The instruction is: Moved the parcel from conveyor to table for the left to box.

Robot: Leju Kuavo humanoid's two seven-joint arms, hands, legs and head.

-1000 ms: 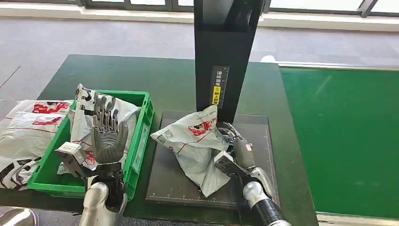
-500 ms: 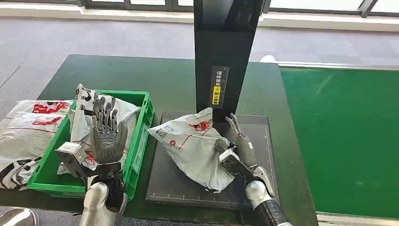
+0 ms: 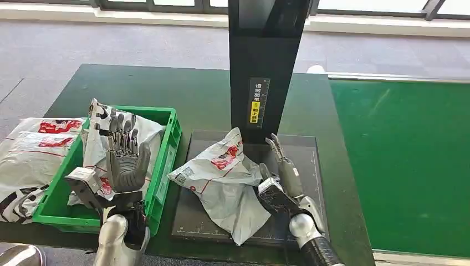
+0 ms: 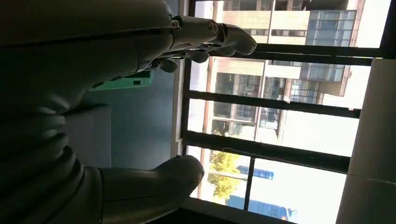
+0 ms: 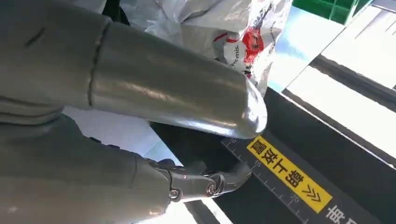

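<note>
Four grey parcels: one [image 3: 221, 180] on the single dark plate [image 3: 302, 152], one [image 3: 100, 141] in the one green crate [image 3: 169, 147], two [image 3: 47, 126] [image 3: 25, 166] stacked left of it; one black post [image 3: 263, 61]; two robot hands [image 3: 126, 158] [image 3: 282, 177].

Dark green table [image 3: 205, 97] carries green crate [image 3: 166, 160] at near left, black platform [image 3: 302, 152] with black upright post [image 3: 265, 61] at centre. Parcel [image 3: 221, 180] lies on platform. More parcels [image 3: 33, 152] on table left of crate. Green conveyor [image 3: 404, 160] at right
</note>
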